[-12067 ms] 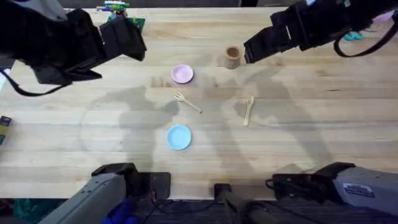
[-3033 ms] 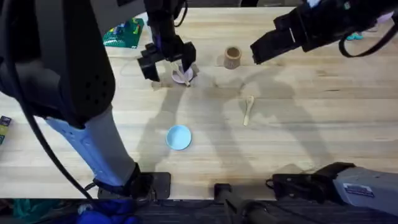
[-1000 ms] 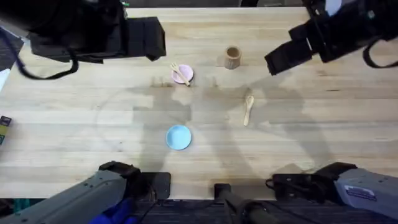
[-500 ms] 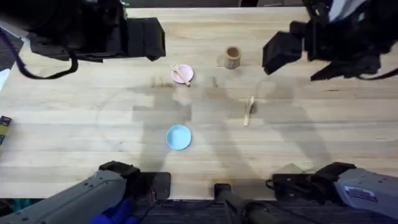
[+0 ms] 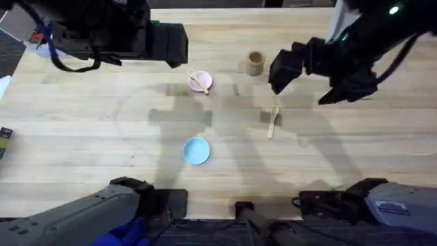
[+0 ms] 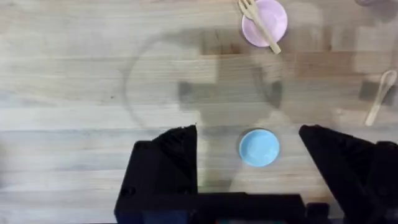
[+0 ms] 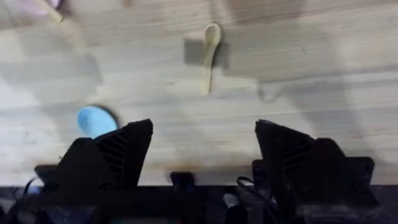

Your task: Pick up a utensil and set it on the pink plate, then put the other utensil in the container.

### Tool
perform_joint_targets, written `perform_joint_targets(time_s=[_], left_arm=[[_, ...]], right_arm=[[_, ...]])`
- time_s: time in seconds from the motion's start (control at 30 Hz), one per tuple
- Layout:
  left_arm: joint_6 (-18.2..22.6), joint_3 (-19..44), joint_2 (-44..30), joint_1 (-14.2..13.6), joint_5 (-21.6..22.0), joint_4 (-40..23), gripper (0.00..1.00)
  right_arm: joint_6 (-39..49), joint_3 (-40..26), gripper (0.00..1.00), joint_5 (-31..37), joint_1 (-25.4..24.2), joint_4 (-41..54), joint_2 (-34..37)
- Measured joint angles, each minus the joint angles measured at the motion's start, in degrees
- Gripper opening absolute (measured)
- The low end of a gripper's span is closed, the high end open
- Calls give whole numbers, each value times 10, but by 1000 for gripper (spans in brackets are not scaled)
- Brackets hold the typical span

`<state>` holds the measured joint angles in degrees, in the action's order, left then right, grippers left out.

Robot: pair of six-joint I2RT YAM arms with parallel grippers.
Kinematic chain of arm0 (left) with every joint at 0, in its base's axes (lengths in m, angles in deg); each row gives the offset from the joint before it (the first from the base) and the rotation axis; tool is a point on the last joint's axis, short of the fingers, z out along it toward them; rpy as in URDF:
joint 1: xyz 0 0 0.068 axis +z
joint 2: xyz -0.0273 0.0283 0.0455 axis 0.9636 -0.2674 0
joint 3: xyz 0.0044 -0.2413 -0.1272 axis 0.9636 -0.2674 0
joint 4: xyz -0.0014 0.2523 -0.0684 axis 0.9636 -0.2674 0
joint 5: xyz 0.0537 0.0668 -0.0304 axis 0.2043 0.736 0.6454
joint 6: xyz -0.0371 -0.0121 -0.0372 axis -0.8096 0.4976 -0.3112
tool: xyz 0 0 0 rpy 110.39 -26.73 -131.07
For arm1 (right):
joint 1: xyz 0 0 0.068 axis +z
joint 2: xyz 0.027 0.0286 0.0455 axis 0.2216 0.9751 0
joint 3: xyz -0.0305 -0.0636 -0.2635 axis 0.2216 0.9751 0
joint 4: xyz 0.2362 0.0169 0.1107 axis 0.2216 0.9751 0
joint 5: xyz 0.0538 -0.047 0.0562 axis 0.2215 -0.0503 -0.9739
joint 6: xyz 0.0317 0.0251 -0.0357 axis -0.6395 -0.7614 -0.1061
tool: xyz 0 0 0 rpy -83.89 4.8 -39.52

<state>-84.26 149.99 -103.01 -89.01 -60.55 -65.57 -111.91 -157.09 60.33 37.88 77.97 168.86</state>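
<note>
The wooden fork (image 5: 197,79) lies across the pink plate (image 5: 203,85) at the back middle of the table. High above the table's back left, my left gripper (image 5: 171,44) stands open with nothing between its fingers. The left wrist view looks down on the fork (image 6: 260,25) and pink plate (image 6: 273,14), with the left gripper (image 6: 247,134) open. The wooden spoon (image 5: 273,121) lies flat on the table right of centre. The tan wooden container (image 5: 255,63) stands upright behind it. My right gripper (image 5: 285,67) is coming down open, still well above the table, behind and to the right of the spoon (image 7: 209,53).
A light blue plate (image 5: 196,150) sits in front of the pink one, nearer the arm bases. A small dark object (image 5: 4,140) lies at the table's left edge. Bare wood lies between the spoon and the container.
The fork went from the table onto the pink plate and my left arm rose away. Over the last second my right arm swung left and nearer, toward the spoon.
</note>
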Motion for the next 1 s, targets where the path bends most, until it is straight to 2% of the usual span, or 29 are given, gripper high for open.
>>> perform_joint_targets(time_s=[0.2,0.43,0.7,1.0], left_arm=[[50,-1,-4,0,-3,3,993],[103,-1,-4,0,-28,27,993],[115,-1,-4,0,-31,43,993],[116,-1,-4,0,-31,43,993]], right_arm=[[-35,78,996,27,10,-74,1],[-71,184,996,38,12,-180,1],[-113,274,996,38,12,-269,1],[-123,287,996,50,48,-324,4]])
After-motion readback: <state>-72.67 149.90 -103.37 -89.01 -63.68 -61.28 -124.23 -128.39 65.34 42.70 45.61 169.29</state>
